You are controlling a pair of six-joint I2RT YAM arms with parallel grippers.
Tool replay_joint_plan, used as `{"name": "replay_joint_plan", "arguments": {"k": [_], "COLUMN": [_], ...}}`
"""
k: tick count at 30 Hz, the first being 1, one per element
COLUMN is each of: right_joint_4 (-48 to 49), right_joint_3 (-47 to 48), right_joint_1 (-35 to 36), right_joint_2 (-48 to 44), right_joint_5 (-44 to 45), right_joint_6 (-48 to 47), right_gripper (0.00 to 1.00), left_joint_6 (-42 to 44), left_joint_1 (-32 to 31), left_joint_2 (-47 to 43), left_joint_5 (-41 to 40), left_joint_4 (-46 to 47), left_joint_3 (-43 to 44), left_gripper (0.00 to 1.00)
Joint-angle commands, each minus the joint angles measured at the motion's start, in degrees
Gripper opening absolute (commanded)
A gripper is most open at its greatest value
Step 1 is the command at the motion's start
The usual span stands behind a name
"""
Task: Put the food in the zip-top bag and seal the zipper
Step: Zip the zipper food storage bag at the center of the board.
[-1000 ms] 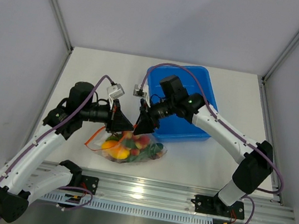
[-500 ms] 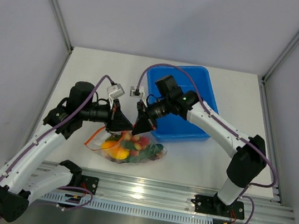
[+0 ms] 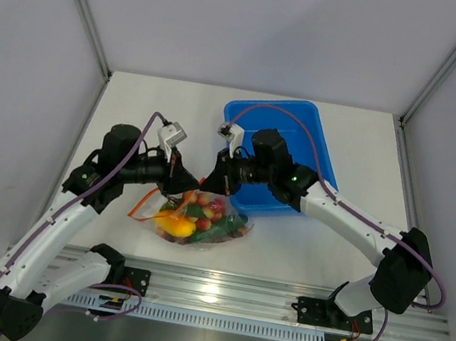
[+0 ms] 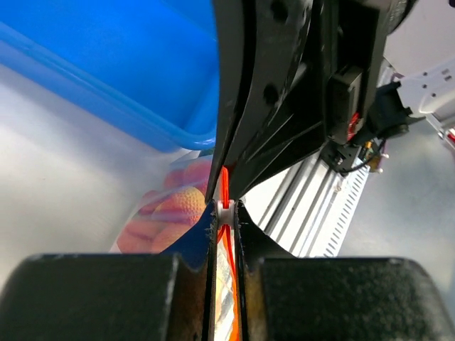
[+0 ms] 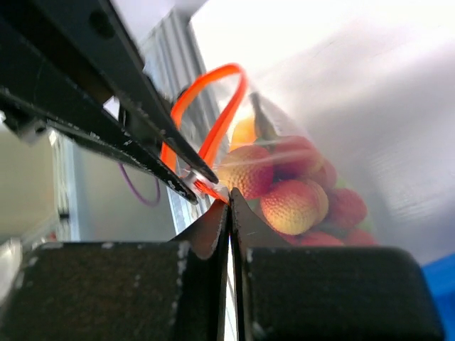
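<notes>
Pinching the zipper [image 4: 225, 186] between its fingers, the left hand [image 4: 225, 212] is closed on the orange-red strip, with a small white piece caught right at the tips. Directly facing it, the right hand [image 5: 229, 202] has its fingers pressed fully together, tips meeting the same strip where it reaches the bag's mouth; whether any plastic sits between them I cannot tell. In the overhead view the left hand [image 3: 181, 182] and right hand [image 3: 213, 185] stand nose to nose just above the zip-top bag [image 3: 232, 231].

The bag hangs over the white counter [image 3: 133, 113] near its front edge, and a free length of the zipper [image 3: 143, 208] loops out toward the left. All the food [image 3: 195, 217] is inside the clear plastic: red fruits [image 5: 295, 206], an orange-yellow piece [image 3: 175, 227] and green bits packed together. Just behind the right hand, a blue bin [image 3: 298, 130] rests on the counter, close to the bag's far side.
</notes>
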Motion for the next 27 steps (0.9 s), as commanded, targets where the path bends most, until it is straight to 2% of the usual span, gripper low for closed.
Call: {"name": "replay_joint_plan", "arguments": {"k": [1, 5, 7, 10, 12, 13, 14, 17, 19, 27], "right_joint_4": [10.0, 13.6, 14.3, 15.4, 14.3, 9.9, 6.4, -3.7, -8.7, -13.4], "right_joint_3": [-2.3, -5.7, -6.7, -6.8, -6.1, -5.3, -3.0, 1.5, 3.3, 6.6], "right_joint_1": [-1.5, -2.4, -2.6, -2.8, -3.6, -3.8, -3.8, -3.7, -3.6, -3.3], "right_joint_2": [-4.3, -6.0, -6.3, -5.6, -5.4, -5.4, -5.5, -5.4, -4.9, -2.7], "right_joint_5": [13.8, 19.3, 19.0, 12.0, 3.3, -0.9, -1.3, -5.0, -10.2, -20.3], "right_joint_6": [10.7, 14.5, 14.4, 11.1, 4.5, -1.8, -5.2, -15.9, -19.5, -27.2], "right_gripper": [0.0, 0.0, 0.0, 0.0, 0.01, 0.07, 0.26, 0.47, 0.54, 0.57], "left_joint_6": [-1.8, -2.1, -1.8, -0.9, -0.5, -0.1, -0.1, 0.1, 0.0, -1.3], "left_joint_1": [-0.4, -0.4, -0.4, -0.4, -0.4, -0.4, -0.4, -0.4, -0.4, -0.4], "left_joint_2": [-1.1, -0.8, -0.9, -1.8, -2.3, -2.5, -2.5, -2.5, -2.1, -0.6], "left_joint_5": [0.4, -0.2, -0.5, 0.0, 0.7, 2.3, 3.0, 4.7, 6.3, 9.4], "left_joint_4": [-2.6, -3.9, -4.8, -4.3, -4.2, -4.0, -3.5, -3.3, -2.7, -1.2], "left_joint_3": [2.5, 2.2, 1.8, 1.0, 1.0, 1.2, 1.5, 2.3, 2.5, 3.2], "left_gripper": [0.04, 0.05, 0.03, 0.01, 0.01, 0.01, 0.01, 0.01, 0.01, 0.01]}}
